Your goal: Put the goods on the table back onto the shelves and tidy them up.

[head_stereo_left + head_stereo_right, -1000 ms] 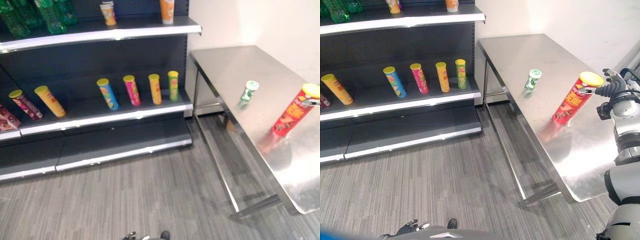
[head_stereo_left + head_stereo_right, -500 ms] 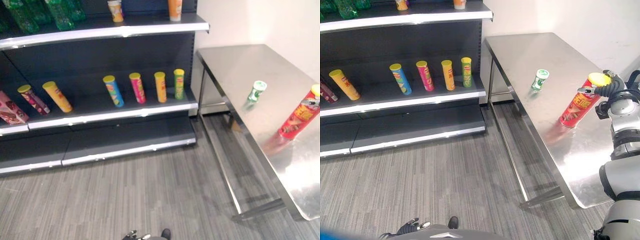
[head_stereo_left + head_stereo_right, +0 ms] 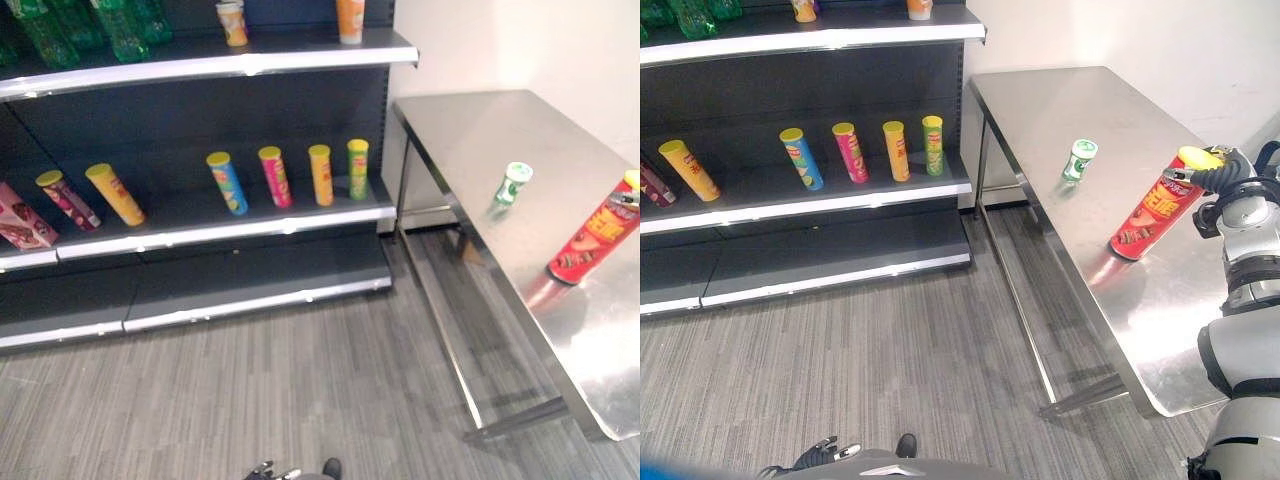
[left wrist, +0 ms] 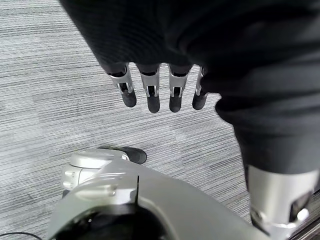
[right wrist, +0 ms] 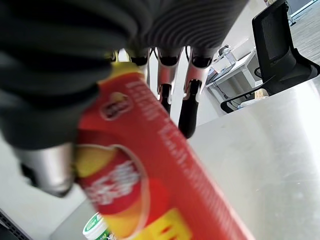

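A red chip can (image 3: 1150, 210) leans over on the steel table (image 3: 1060, 100) near its left edge, yellow lid up and base toward the shelves. My right hand (image 3: 1223, 178) holds it by the top; in the right wrist view the fingers (image 5: 166, 75) lie along one side of the can (image 5: 165, 170) and the thumb along the other. A small green-and-white tub (image 3: 1077, 160) stands upright further back on the table. My left hand (image 4: 150, 92) hangs low over the floor, fingers straight and holding nothing.
The dark shelf unit (image 3: 230, 228) stands left of the table. Its middle shelf holds several leaning chip cans (image 3: 275, 176), and a red packet (image 3: 18, 220) at the far left. Green bottles (image 3: 115, 25) and cups (image 3: 350, 18) stand on the top shelf. The bottom shelf is bare.
The view shifted slightly a second ago. Since half a second ago the red can has tipped further, its base swinging toward the shelves while my right hand keeps its top.
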Tool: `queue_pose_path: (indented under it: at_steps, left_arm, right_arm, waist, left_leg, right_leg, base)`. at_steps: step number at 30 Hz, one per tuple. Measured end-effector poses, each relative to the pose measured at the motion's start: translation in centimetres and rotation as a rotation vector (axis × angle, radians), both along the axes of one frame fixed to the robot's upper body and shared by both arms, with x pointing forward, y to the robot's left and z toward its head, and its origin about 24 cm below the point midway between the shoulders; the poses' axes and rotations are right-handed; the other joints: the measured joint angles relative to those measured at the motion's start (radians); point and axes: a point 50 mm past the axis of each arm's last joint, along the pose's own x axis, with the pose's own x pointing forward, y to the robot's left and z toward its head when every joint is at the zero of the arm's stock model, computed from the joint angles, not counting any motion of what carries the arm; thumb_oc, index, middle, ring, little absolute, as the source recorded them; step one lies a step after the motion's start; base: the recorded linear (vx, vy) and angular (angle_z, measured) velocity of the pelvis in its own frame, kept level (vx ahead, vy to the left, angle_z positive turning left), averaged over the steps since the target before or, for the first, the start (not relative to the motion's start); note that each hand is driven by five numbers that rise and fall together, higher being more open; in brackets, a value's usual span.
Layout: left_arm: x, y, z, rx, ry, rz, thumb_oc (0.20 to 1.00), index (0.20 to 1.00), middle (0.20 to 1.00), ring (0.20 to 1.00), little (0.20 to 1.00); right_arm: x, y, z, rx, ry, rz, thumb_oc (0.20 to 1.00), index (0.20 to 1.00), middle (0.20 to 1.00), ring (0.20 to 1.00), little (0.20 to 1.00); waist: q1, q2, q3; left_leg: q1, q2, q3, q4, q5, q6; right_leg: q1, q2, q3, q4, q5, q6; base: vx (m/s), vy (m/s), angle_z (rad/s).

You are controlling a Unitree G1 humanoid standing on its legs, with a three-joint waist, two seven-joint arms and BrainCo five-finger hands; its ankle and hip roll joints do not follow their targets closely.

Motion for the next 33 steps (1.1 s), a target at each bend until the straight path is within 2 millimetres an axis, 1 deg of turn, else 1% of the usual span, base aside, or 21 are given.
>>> queue_pose_path:
  at_steps: [3,6,7,9,13,16,17,21,22,24,25,26,27,28,29,30,31,32,33]
  left_arm:
    - [0.0,0.0,0.0,0.001,0.001,0.001,1.0,1.0,1.0,1.0,1.0]
    - [-0.1,0.1,0.0,0.002,0.001,0.013,1.0,1.0,1.0,1.0,1.0]
    - [-0.3,0.2,0.0,0.003,0.004,0.018,1.0,1.0,1.0,1.0,1.0]
    - [-0.8,0.4,0.0,0.008,0.012,0.044,1.0,1.0,1.0,1.0,1.0]
    - [-0.9,0.6,0.0,0.01,0.011,0.066,1.0,1.0,1.0,1.0,1.0]
    - [-0.7,0.7,0.0,0.011,0.0,0.08,1.0,1.0,1.0,1.0,1.0]
    - [-0.9,0.7,0.0,0.011,0.003,0.083,1.0,1.0,1.0,1.0,1.0]
    - [-1.3,0.7,0.0,0.01,0.005,0.099,1.0,1.0,1.0,1.0,1.0]
    - [-2.0,0.8,0.0,0.009,0.012,0.122,1.0,1.0,1.0,1.0,1.0]
    - [-2.1,1.0,0.1,0.01,0.004,0.14,1.0,1.0,1.0,1.0,1.0]
    - [-2.0,1.1,0.1,0.011,0.002,0.146,1.0,1.0,1.0,1.0,1.0]
    - [-0.8,1.1,0.3,0.007,-0.035,0.165,1.0,1.0,1.0,1.0,1.0]
    - [-0.5,1.2,0.3,0.002,-0.046,0.183,1.0,1.0,1.0,1.0,1.0]
    - [0.1,1.2,0.5,-0.005,-0.069,0.205,1.0,1.0,1.0,1.0,1.0]
    - [0.1,1.3,0.5,0.002,-0.067,0.216,1.0,1.0,1.0,1.0,1.0]
    - [-0.3,1.5,0.4,0.009,-0.057,0.222,1.0,1.0,1.0,1.0,1.0]
    - [-0.7,1.9,0.4,0.021,-0.044,0.233,1.0,1.0,1.0,1.0,1.0]
    - [-0.7,1.9,0.4,0.023,-0.045,0.24,1.0,1.0,1.0,1.0,1.0]
    - [-0.8,1.9,0.4,0.023,-0.045,0.247,1.0,1.0,1.0,1.0,1.0]
  right_arm:
    - [0.0,0.0,0.0,0.004,-0.005,0.001,0.2,0.2,0.2,0.2,0.2]
    - [0.4,0.9,0.2,-0.005,-0.03,0.044,0.2,0.2,0.2,0.2,0.2]
    - [0.7,1.3,0.6,-0.007,-0.052,0.062,0.2,0.2,0.2,0.2,0.2]
    - [1.4,3.4,2.4,-0.007,-0.162,0.16,0.2,0.2,0.2,0.2,0.2]
    - [1.7,5.8,5.0,0.01,-0.324,0.282,0.2,0.2,0.2,0.2,0.2]
    - [1.1,7.0,6.1,0.022,-0.406,0.356,0.2,0.2,0.2,0.2,0.2]
    - [0.9,8.1,6.6,0.014,-0.436,0.41,0.2,0.2,0.2,0.2,0.2]
    - [0.6,9.5,7.1,-0.003,-0.469,0.481,0.2,0.2,0.2,0.2,0.2]
    - [0.2,10.8,7.6,-0.016,-0.502,0.543,0.2,0.2,0.2,0.2,0.2]
    - [-0.1,11.7,8.2,-0.035,-0.532,0.591,0.2,0.2,0.2,0.2,0.2]
    - [-0.3,11.8,8.4,-0.042,-0.543,0.598,0.2,0.2,0.2,0.2,0.2]
    - [-0.9,11.5,9.4,-0.088,-0.558,0.596,0.2,0.2,0.2,0.2,0.2]
    - [-1.1,11.5,9.9,-0.108,-0.569,0.595,0.2,0.2,0.2,0.2,0.2]
    - [-1.3,11.5,10.2,-0.121,-0.58,0.594,0.2,0.2,0.2,0.2,0.2]
    - [-1.4,11.7,10.4,-0.124,-0.588,0.603,0.2,0.2,0.2,0.2,0.2]
    - [-1.4,12.2,10.3,-0.116,-0.599,0.619,0.2,0.2,0.2,0.2,0.2]
    - [-1.6,13.4,10.6,-0.115,-0.624,0.667,0.2,0.2,0.2,0.2,0.2]
    - [-1.9,14.0,10.9,-0.125,-0.64,0.695,0.2,0.2,0.2,0.2,0.2]
    - [-2.0,14.3,11.0,-0.139,-0.648,0.713,0.2,0.2,0.2,0.2,0.2]
  waist:
    - [-0.002,-0.001,0.0]
    - [-0.011,-0.001,0.0]
    - [-0.02,-0.001,0.0]
    - [-0.043,-0.001,0.0]
    - [-0.053,-0.002,0.001]
    - [-0.053,-0.003,0.001]
    - [-0.054,-0.002,0.001]
    - [-0.047,-0.001,0.002]
    - [-0.042,0.001,0.005]
    - [-0.043,-0.003,0.016]
    - [-0.03,0.001,0.022]
    - [-0.026,-0.002,0.036]
    - [-0.011,0.005,0.05]
    - [-0.011,0.004,0.062]
    - [0.006,0.0,0.075]
    - [0.011,-0.008,0.079]
    - [0.005,-0.038,0.094]
    - [-0.001,-0.04,0.099]
    - [-0.01,-0.043,0.105]
  left_leg:
    - [0.0,0.0,0.001,0.0,0.0,0.0]
    - [0.002,0.001,0.004,0.0,0.0,0.0]
    - [0.002,0.001,0.005,0.0,0.0,0.0]
    - [0.006,0.002,0.01,0.0,0.0,0.0]
    - [0.016,0.004,0.024,0.0,0.0,0.0]
    - [0.018,0.007,0.03,0.0,0.0,0.0]
    - [0.021,0.009,0.031,0.0,0.0,0.0]
    - [0.028,0.013,0.03,0.0,0.0,-0.001]
    - [0.025,0.016,0.022,0.0,0.004,-0.006]
    - [0.017,0.02,0.01,0.006,0.006,-0.012]
    - [-0.001,0.017,-0.007,0.016,0.013,-0.021]
    - [-0.033,0.017,-0.053,0.028,0.032,-0.051]
    - [-0.047,0.017,-0.067,0.023,0.048,-0.066]
    - [-0.053,0.021,-0.076,0.022,0.055,-0.075]
    - [-0.06,0.027,-0.066,0.022,0.039,-0.093]
    - [-0.063,0.031,-0.036,0.027,0.033,-0.099]
    - [-0.071,0.052,0.014,0.05,0.03,-0.106]
    - [-0.072,0.082,0.037,0.067,0.028,-0.113]
    - [-0.066,0.119,0.055,0.076,0.028,-0.114]
  right_leg:
    - [0.0,0.0,0.002,0.0,0.0,0.0]
    - [-0.002,0.0,0.006,0.0,0.001,-0.001]
    - [-0.003,0.0,0.006,0.0,0.001,-0.001]
    - [-0.004,0.001,0.014,0.0,0.002,-0.002]
    - [-0.001,0.001,0.029,0.0,0.003,-0.003]
    - [0.001,0.004,0.031,0.0,0.004,-0.005]
    - [0.004,0.006,0.032,0.0,0.005,-0.006]
    - [0.016,0.01,0.032,0.0,0.004,-0.006]
    - [0.016,0.019,0.03,-0.001,0.004,-0.006]
    - [0.01,0.018,0.027,-0.005,0.002,-0.005]
    - [0.006,0.028,0.019,0.0,0.002,-0.005]
    - [-0.009,0.022,-0.007,-0.006,-0.002,-0.008]
    - [-0.009,0.025,-0.031,0.0,0.001,-0.016]
    - [-0.012,0.023,-0.052,-0.006,0.004,-0.03]
    - [-0.016,0.022,-0.074,-0.005,0.011,-0.049]
    - [-0.024,0.011,-0.085,-0.005,0.011,-0.069]
    - [-0.037,-0.026,-0.086,-0.005,0.02,-0.073]
    - [-0.043,-0.042,-0.089,0.0,0.04,-0.061]
    - [-0.044,-0.05,-0.089,0.001,0.04,-0.057]
  base:
    - [0.0,0.0,0.0]
    - [-0.01,0.005,-0.03]
    - [-0.03,0.008,-0.04]
    - [-0.03,0.004,-0.08]
    - [-0.05,-0.015,-0.12]
    - [-0.05,-0.037,-0.03]
    - [-0.06,-0.053,-0.01]
    - [-0.08,-0.071,0.01]
    - [-0.2,-0.084,0.04]
    - [-0.21,-0.051,0.1]
    - [-0.21,0.032,0.44]
    - [-0.15,0.032,0.65]
    - [-0.2,0.081,0.76]
    - [-0.1,0.118,0.62]
    - [-0.15,0.207,0.39]
    - [-0.1,0.23,0.25]
    - [-0.06,0.282,0.1]
    - [-0.02,0.305,0.17]
    - [-0.01,0.231,0.17]
